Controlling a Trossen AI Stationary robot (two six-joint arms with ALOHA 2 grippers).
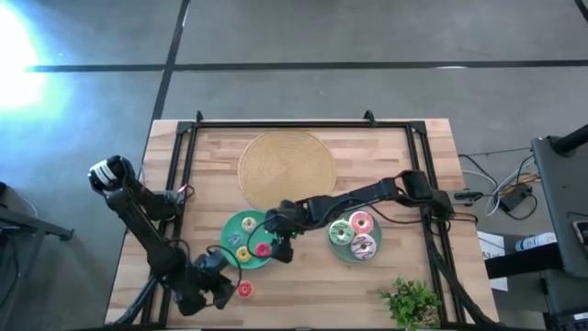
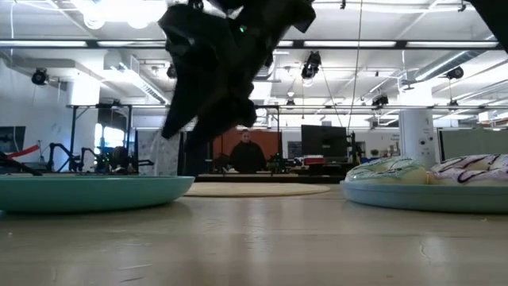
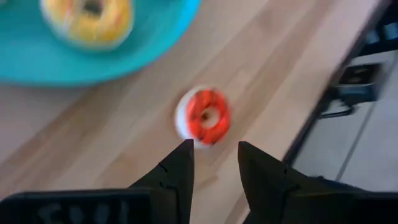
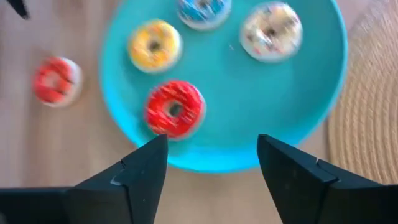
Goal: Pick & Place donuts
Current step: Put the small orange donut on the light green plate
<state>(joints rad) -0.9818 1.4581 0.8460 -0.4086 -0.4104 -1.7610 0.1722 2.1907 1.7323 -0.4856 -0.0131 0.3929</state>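
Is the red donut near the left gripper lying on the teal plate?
No, the red donut lies on bare wood table beside the teal plate, ahead of the open left gripper.

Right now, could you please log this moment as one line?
left gripper: open, over red-iced donut on wood | right gripper: open, above teal plate | second red-iced donut: on plate

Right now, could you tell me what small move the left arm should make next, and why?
Probably ease the left tool forward and down around the red donut. That donut lies alone on the bare wood beside the teal plate, just ahead of the open fingers, which hold nothing. The right tool hovers open over the plate.
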